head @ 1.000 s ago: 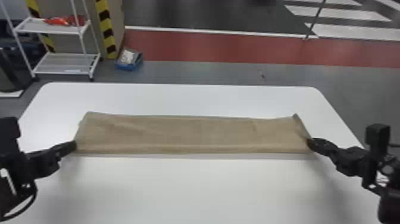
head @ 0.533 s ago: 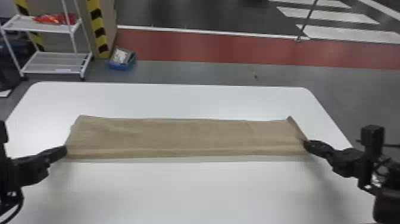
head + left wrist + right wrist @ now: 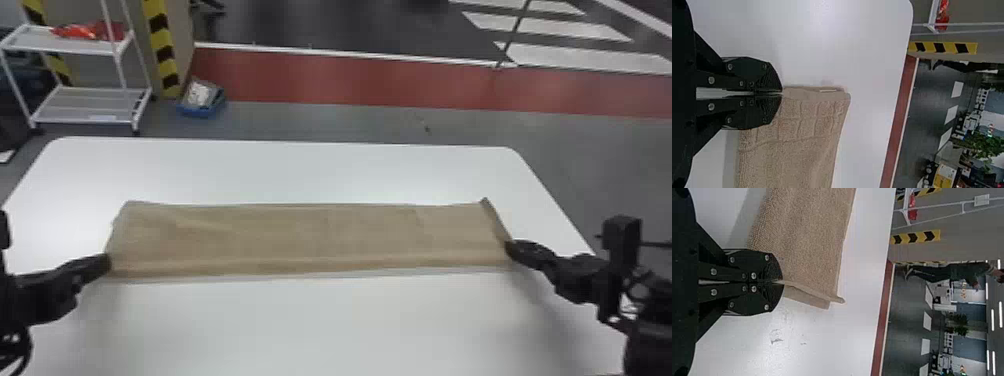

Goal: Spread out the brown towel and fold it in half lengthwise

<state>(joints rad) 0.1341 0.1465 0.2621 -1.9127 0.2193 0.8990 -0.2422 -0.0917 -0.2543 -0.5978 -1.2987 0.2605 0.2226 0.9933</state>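
The brown towel (image 3: 310, 237) lies stretched into a long, narrow strip across the middle of the white table (image 3: 320, 330), its length running from the table's left side toward its right. With my left gripper (image 3: 108, 262), over the table's left side, I pinch the towel at its near left corner, the fingers pressed together on the cloth. My right gripper (image 3: 510, 247) is over the table's right side, nipped narrow on the near right corner; at that end I can see layers of cloth, one edge sticking out. Beyond the table's far left corner stands a white shelf rack (image 3: 90, 105), with a blue box (image 3: 202, 110) on the floor beside it.
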